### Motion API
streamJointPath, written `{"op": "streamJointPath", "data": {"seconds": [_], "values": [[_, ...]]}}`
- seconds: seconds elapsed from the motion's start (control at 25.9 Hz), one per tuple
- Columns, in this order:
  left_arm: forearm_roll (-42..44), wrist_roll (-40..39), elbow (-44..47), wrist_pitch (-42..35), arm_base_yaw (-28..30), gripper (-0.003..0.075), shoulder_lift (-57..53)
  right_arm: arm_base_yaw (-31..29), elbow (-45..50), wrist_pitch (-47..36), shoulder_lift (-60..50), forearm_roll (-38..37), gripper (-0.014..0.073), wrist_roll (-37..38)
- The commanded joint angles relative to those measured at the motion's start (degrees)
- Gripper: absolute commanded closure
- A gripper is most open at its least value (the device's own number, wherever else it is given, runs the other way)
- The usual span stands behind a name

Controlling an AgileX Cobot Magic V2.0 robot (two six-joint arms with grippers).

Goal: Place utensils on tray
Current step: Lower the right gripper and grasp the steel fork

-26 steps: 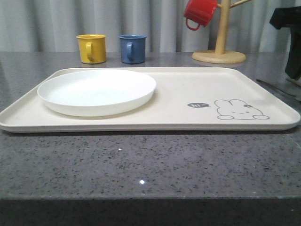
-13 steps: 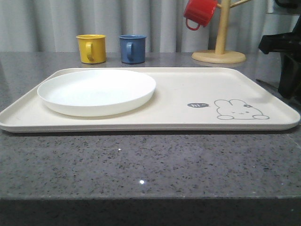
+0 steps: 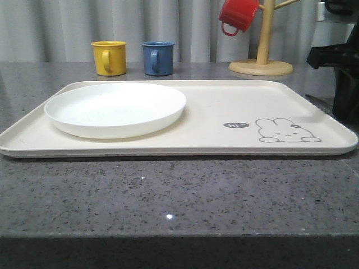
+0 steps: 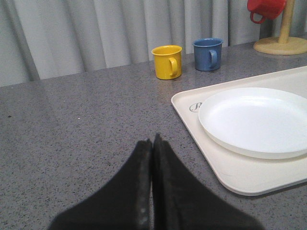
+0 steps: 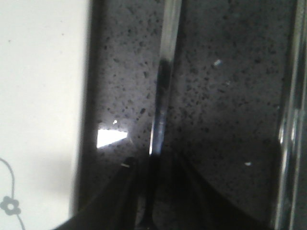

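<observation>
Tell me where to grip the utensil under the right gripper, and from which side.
Take the slim handle, coming straight down from above. It lies flat on the counter beside the tray, so only its narrow sides offer purchase. The right gripper already straddles it, one finger on each side; it is still closing.

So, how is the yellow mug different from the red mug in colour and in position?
The yellow mug stands upright on the grey table, beside the blue mug; the red mug hangs tilted on the wooden mug tree, off the table. Both have one loop handle and look alike in shape.
</observation>
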Motion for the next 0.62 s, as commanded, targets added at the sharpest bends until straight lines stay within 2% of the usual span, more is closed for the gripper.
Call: {"op": "streamJointPath", "data": {"seconds": [0.0,0.12,0.19,0.43,0.58], "values": [[-0.5,-0.6,-1.6,-4.7,0.2,0.0739,0.7,0.1,-1.6,-0.2,-1.5,0.2,0.0412,-0.3],[-0.5,-0.6,-1.6,-4.7,0.2,0.0739,0.7,0.1,-1.6,0.2,-1.5,0.2,0.0559,-0.3],[-0.5,-0.6,-1.6,-4.7,0.2,0.0739,0.7,0.1,-1.6,0.2,-1.5,0.2,0.0617,-0.3],[-0.5,-0.6,-1.6,-4.7,0.2,0.0739,0.7,-0.1,-2.5,1.2,-3.7,-0.5,0.0620,0.0],[-0.5,-0.6,-1.6,-4.7,0.2,0.0739,0.7,0.0,-6.7,4.9,-6.2,-1.8,0.0620,4.6]]}}
